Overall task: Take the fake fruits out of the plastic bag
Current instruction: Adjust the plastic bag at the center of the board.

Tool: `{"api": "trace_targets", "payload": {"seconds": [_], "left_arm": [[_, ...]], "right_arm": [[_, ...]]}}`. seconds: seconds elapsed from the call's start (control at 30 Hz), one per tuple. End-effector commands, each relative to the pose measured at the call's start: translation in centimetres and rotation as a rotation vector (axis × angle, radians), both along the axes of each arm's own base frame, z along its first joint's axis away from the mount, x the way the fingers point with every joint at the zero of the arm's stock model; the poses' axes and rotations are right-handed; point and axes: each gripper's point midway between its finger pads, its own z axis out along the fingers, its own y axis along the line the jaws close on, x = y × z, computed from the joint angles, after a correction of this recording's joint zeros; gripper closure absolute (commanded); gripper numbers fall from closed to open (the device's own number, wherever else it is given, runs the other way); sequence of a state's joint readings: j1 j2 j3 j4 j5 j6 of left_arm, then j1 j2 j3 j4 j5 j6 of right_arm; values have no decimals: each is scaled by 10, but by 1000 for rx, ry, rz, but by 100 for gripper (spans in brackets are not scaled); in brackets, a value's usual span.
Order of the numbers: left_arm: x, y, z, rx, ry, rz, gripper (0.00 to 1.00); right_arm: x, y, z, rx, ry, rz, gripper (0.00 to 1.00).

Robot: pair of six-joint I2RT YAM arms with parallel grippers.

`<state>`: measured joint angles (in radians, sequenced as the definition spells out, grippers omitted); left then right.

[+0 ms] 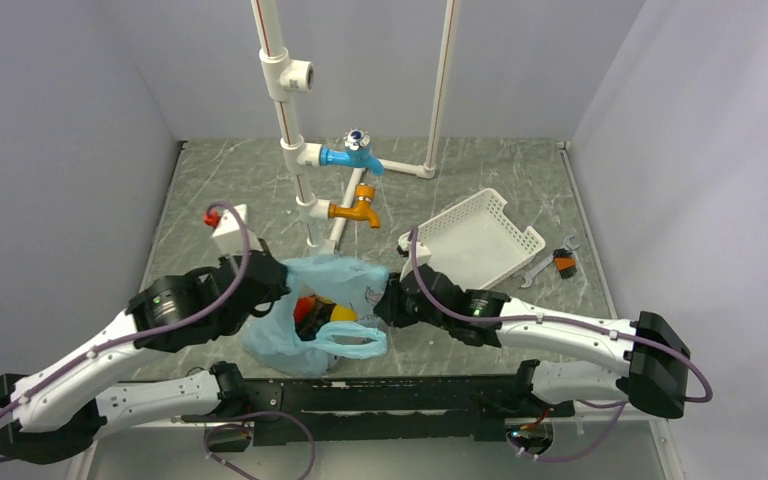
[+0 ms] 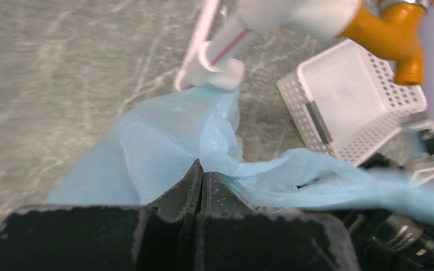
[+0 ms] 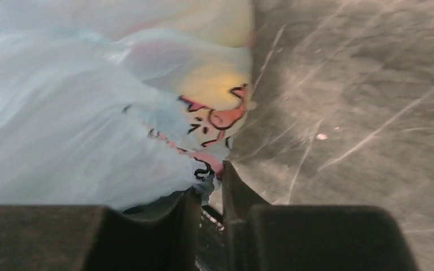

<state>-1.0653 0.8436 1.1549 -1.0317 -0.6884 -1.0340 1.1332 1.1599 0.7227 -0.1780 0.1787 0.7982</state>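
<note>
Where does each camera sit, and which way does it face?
Top external: high behind the robot, looking down at the table; left arm and right arm show, holding the plastic bag.
Left wrist: on the left arm, looking along its shut jaws at the bag, basket beyond.
Right wrist: on the right arm, looking past its jaws, shut on the bag's printed side.
Shared: the bag in all; the basket in top and left wrist.

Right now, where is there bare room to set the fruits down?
Bare table lies back left, between wall and pipe stand, and back right behind the basket. The middle is crowded: plastic bag, taps, left gripper, right gripper.
</note>
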Motion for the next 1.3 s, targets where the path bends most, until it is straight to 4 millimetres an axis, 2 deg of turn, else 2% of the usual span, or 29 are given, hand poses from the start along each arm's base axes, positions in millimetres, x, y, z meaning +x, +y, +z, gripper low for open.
{"api": "trace_targets", "payload": {"seconds": [0.0,0.1,0.23,0.3,0.37,0.4,0.43,0.47,0.53,0.63,0.77,0.83,1.0,1.03,1.27], "left_arm": [[-8,69,11,89,-42,177,100],[-18,92,12,108,-34,204,100],[-24,96,13,76,-27,192,100],[-26,87,6,44,-23,152,100],[-25,72,-2,-12,-22,103,100],[-27,64,-11,-29,-12,71,100],[-26,57,-9,-63,-27,51,100],[-26,49,-16,-74,-19,23,100],[-24,35,-16,-121,-28,-7,100],[-23,25,-17,-112,-26,-40,100],[-21,23,-21,-46,9,-38,100],[-20,21,-25,-25,31,-31,100],[-17,9,-30,-32,38,-51,100],[-16,7,-29,-37,34,-54,100],[-17,8,-32,-39,61,-29,100]], "right_arm": [[41,-16,21,18,-155,5,85],[57,-16,30,40,-191,113,90],[71,-9,45,-19,-257,183,96],[76,-7,49,-36,-268,179,89],[79,-9,53,-48,-263,160,78],[78,-10,55,-49,-259,159,69],[73,-9,59,-36,-256,178,58],[66,-9,65,-19,-255,203,47],[50,-10,76,9,-265,242,30],[31,-18,91,17,-296,279,11],[11,-34,110,31,-329,333,4],[-1,-35,124,72,-349,384,1],[-52,-7,159,220,-421,531,1],[-58,-3,161,217,-434,538,1],[-74,9,184,285,-515,556,1]]}}
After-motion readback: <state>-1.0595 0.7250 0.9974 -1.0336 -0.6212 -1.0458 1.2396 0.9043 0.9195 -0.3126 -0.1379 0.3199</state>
